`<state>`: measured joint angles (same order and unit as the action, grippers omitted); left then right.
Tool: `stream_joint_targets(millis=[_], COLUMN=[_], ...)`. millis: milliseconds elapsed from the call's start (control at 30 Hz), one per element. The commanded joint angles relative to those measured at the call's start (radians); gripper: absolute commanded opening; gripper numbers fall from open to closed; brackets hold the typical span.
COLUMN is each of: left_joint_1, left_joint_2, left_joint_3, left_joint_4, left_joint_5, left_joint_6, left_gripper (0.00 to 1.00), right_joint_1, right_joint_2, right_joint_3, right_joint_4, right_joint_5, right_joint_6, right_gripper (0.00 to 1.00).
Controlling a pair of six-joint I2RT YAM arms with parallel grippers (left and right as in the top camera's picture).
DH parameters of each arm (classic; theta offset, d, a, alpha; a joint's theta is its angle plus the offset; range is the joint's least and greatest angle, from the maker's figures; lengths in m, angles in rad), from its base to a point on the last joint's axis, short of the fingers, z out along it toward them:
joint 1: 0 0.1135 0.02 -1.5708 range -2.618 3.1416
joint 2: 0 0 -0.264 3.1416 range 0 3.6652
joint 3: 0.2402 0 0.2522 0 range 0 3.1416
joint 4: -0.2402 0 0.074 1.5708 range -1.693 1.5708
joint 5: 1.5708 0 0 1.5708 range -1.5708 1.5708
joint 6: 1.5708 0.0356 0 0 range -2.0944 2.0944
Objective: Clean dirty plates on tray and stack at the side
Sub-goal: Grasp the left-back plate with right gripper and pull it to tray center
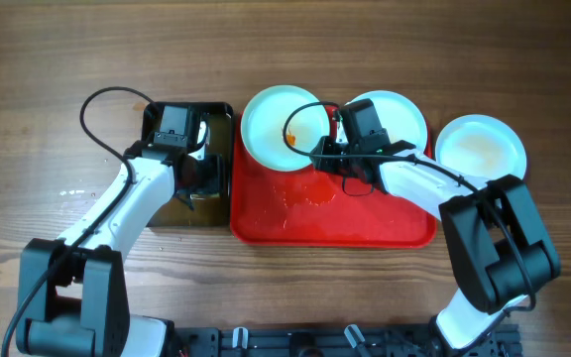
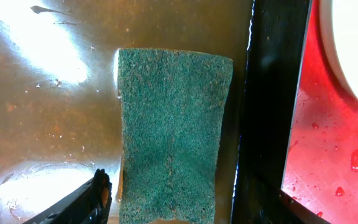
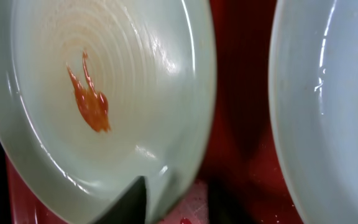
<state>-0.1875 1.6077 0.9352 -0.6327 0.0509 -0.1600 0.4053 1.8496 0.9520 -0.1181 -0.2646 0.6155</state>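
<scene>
- One plate [image 1: 480, 147] lies on the table, just to the right of the red tray [image 1: 365, 213]; it looks mostly wiped, with only a faint tan mark in the middle; I think this one is done.
- Two plates sit at the far edge of the tray; the dirty plate [image 1: 271, 129] on the left has an orange smear [image 3: 91, 102] in its middle, so it needs a wipe; the middle plate [image 1: 404, 114] is partly hidden by the right arm, and I cannot tell if it is clean.
- The right gripper [image 3: 176, 202] has one finger on each side of the dirty plate's rim; I cannot tell if it squeezes.
- The left gripper [image 1: 198, 177] is down in the black basin [image 1: 221, 114], over a green sponge [image 2: 169, 130] lying in brown water; one finger shows on each side of the sponge, but I cannot tell if it holds it.
- My guess is about one third done; the smeared plate and maybe the middle one need wiping; no stack is made yet.
</scene>
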Motion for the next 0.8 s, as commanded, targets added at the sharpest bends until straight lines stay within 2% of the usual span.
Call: stream_joint_targets(millis=[0,167,267,400,500,767], left_joint_1=[0.005,0.005,0.005,0.005,0.005,0.005], left_joint_2=[-0.009,-0.009,-0.009,-0.009,-0.009,-0.005], left_joint_3=[0.013,0.013,0.013,0.013,0.013,-0.033], left_joint_4=[0.001,0.001,0.001,0.002,0.015,0.134], left_joint_5=[0.005,0.005,0.005,0.005,0.005,-0.005], left_joint_6=[-0.009,-0.009,-0.009,-0.009,-0.009,-0.009], left_gripper=[0.67,0.68,0.68,0.68,0.68,0.68], right_joint_1=[0.003,0.003,0.003,0.003,0.003,0.003], right_joint_2=[0.032,0.024,-0.036,-0.149,-0.151,-0.15], right_joint_3=[0.009,0.009,0.009,0.009,0.0,-0.013], right_joint_4=[-0.001,-0.126,-0.245,-0.441,-0.551,-0.52], right_joint_5=[0.01,-0.024,-0.011,0.119,0.119,0.115], right_joint_6=[0.04,0.039,0.037,-0.042,-0.092,-0.119], right_gripper=[0.22,0.07,0.05,0.04,0.04,0.04])
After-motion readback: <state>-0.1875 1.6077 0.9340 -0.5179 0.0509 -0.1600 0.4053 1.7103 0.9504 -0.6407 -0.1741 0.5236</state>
